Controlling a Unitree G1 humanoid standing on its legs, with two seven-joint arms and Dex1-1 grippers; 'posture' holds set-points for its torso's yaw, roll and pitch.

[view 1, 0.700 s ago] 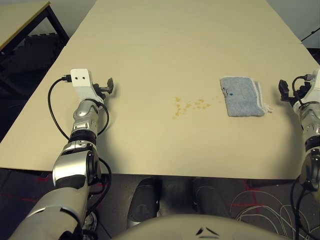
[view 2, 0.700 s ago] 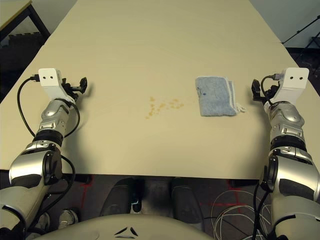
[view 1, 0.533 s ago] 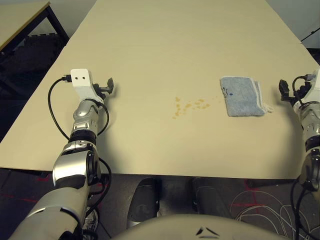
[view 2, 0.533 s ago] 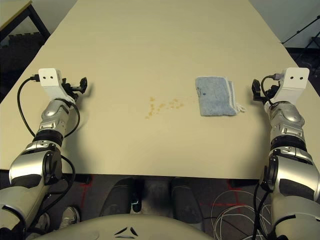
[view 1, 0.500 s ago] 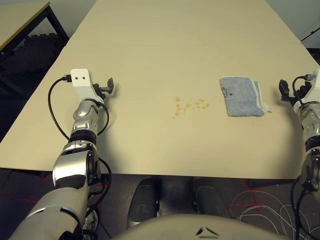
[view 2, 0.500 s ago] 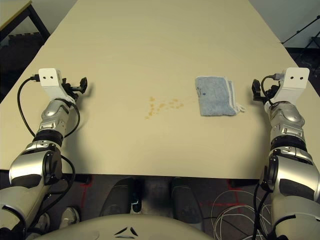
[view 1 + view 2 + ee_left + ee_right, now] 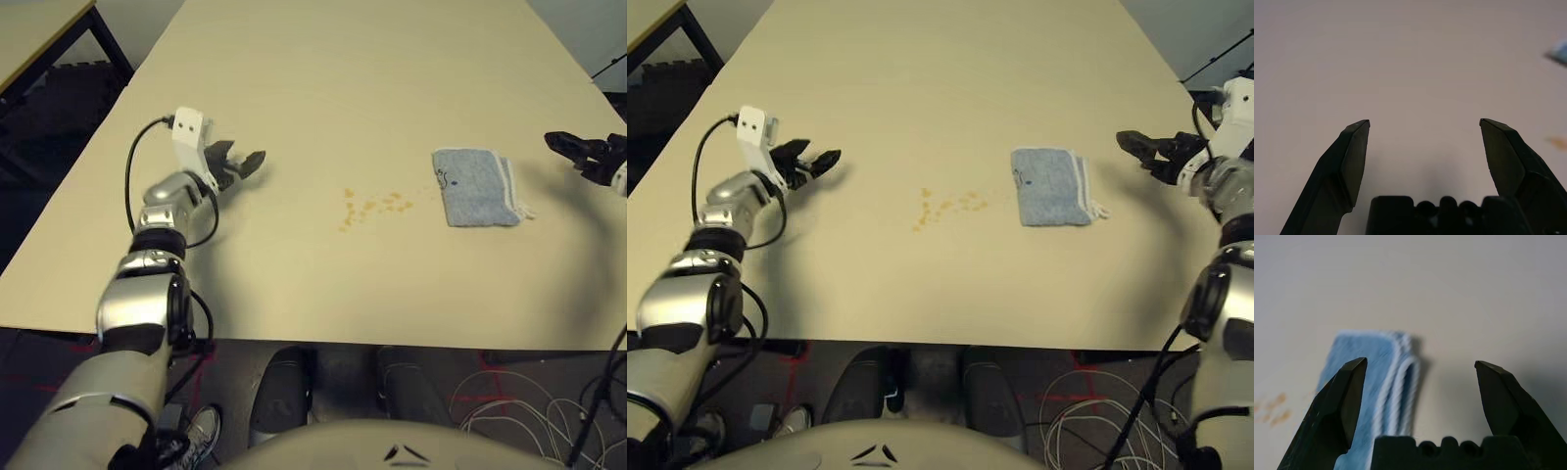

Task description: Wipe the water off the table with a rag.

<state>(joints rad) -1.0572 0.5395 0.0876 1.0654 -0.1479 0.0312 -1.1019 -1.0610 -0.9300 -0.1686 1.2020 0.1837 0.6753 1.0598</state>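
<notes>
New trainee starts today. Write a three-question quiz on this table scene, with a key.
1. True or false: the small grey-blue terry rag lies on top of the scatter of yellowish-orange water droplets.
2. Which gripper is nearer the rag? A. left gripper B. right gripper
3. Fill in: both grippers hold their black fingers ____.

Key
1. False: the rag lies apart from the droplets, towards the robot's right, on the pale beige wood-look table.
2. B
3. open; neither holds anything.
</notes>
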